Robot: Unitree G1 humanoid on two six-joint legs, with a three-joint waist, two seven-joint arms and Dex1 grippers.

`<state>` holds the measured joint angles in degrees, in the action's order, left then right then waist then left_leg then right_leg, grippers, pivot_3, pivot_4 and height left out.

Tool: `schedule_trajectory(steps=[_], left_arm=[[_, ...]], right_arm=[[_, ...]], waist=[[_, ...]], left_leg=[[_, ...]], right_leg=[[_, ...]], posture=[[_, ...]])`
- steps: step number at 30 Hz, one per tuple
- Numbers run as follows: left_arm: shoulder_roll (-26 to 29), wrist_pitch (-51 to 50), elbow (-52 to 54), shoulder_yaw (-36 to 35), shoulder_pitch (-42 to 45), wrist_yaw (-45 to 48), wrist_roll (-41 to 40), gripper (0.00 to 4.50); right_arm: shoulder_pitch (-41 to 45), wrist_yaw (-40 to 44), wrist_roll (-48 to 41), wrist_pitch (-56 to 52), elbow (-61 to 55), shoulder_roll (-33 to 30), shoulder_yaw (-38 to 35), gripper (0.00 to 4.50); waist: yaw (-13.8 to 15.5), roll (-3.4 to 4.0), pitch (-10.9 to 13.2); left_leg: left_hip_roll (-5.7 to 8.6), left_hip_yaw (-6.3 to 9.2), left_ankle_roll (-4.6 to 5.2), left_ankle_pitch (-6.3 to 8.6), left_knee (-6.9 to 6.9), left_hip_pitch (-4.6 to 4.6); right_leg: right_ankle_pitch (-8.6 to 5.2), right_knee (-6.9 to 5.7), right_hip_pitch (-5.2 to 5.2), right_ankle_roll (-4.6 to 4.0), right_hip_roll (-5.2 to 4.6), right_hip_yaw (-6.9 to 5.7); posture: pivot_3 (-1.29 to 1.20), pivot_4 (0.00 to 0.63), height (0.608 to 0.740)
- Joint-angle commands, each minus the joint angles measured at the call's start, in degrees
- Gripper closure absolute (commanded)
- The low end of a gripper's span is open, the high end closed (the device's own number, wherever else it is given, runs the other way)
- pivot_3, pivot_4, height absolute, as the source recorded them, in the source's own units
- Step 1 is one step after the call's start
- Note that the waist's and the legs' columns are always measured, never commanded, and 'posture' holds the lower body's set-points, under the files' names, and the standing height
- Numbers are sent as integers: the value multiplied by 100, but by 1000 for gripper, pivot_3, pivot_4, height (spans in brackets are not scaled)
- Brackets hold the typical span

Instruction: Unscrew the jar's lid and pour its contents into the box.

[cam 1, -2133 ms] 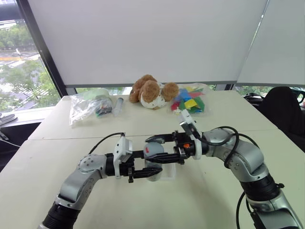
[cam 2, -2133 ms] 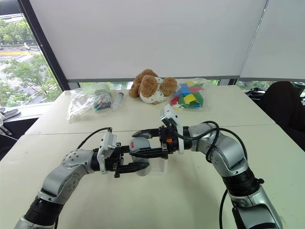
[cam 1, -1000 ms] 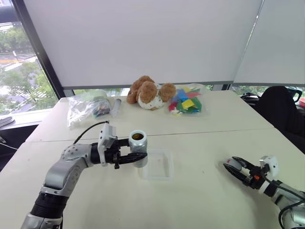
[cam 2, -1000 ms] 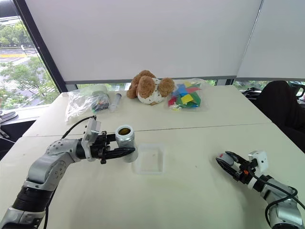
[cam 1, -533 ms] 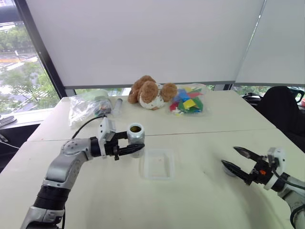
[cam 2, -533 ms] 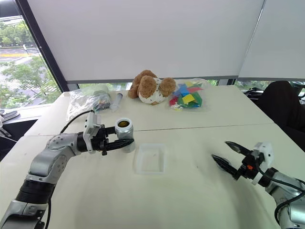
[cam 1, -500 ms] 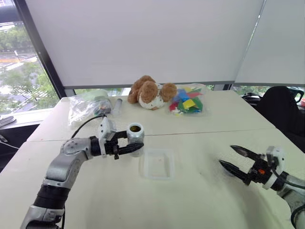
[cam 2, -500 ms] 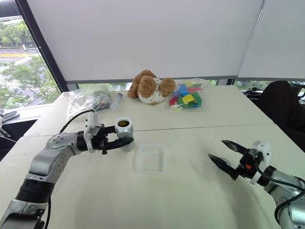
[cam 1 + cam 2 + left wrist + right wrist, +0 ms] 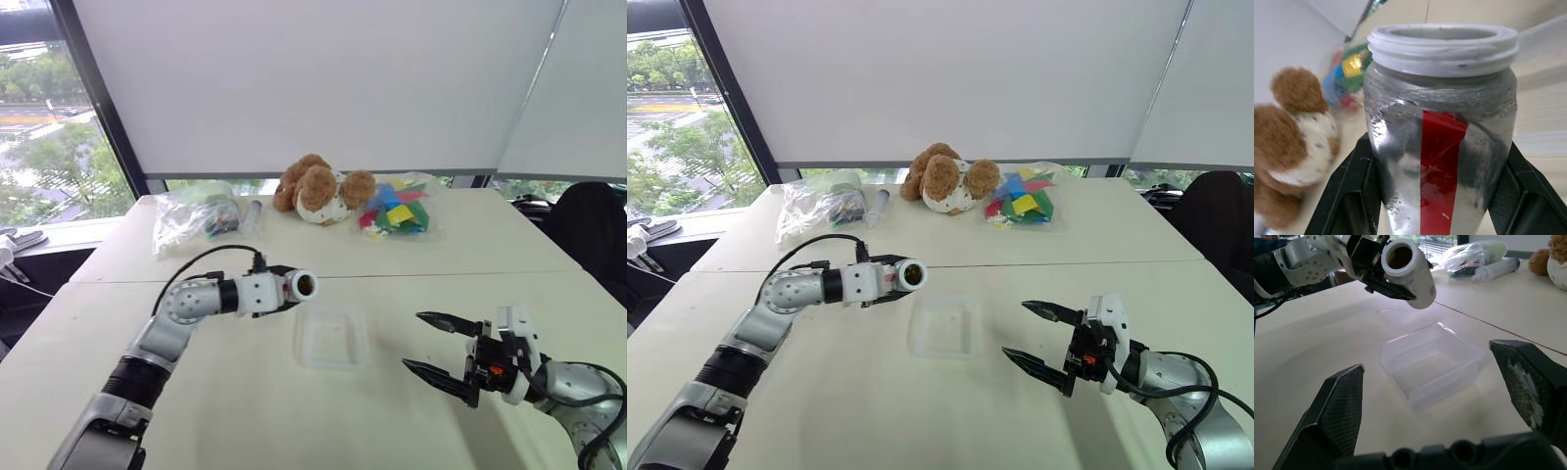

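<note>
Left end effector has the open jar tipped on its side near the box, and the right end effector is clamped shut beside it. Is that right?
Not quite. The left end effector does hold the open jar tipped on its side near the box, but the right end effector is wide open, not shut. The right eye view shows its two fingers spread apart with nothing between them.

Teddy bear (image 9: 318, 189) between two plastic bags (image 9: 196, 217)
</note>
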<state>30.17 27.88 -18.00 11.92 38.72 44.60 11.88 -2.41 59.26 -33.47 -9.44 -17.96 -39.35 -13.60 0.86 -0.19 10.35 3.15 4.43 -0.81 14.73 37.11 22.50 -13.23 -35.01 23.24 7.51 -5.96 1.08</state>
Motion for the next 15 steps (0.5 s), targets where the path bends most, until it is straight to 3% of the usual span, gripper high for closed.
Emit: schedule_trajectory(steps=[1, 6, 10, 15], left_arm=[[58, 1076, -176, 198, 251, -1785, 1635, 2398], [275, 1393, -130, 817, 487, -4498, 4160, 2398], [483, 634, -248, 1626, 773, -6708, 6131, 2398], [364, -327, -902, 2285, 1023, -8171, 7141, 2398]], right_arm=[[-56, -106, 18, 98, -133, 61, -86, 39], [-117, -280, 45, 75, -236, 138, -67, 39], [-152, -393, 37, 53, -309, 160, -50, 39], [-145, -566, 30, -16, -411, 213, 8, 39]], waist=[[-12, 0, 0], [-7, -1, 0], [-3, -4, 2], [-9, -7, 3]], left_leg=[[0, 1, 0, 0, -1, 0], [5, -1, 0, 0, -2, -1], [10, -3, 0, 0, -1, -1], [13, -4, 0, 0, 0, -1]], right_leg=[[0, 0, 1, 1, 1, -1], [1, -3, 2, 4, 3, -1], [2, -6, 1, 13, 4, -1], [-5, -11, 0, 24, 4, -4]], posture=[[0, 150, 740], [0, 150, 740], [0, 150, 740], [0, 150, 740]])
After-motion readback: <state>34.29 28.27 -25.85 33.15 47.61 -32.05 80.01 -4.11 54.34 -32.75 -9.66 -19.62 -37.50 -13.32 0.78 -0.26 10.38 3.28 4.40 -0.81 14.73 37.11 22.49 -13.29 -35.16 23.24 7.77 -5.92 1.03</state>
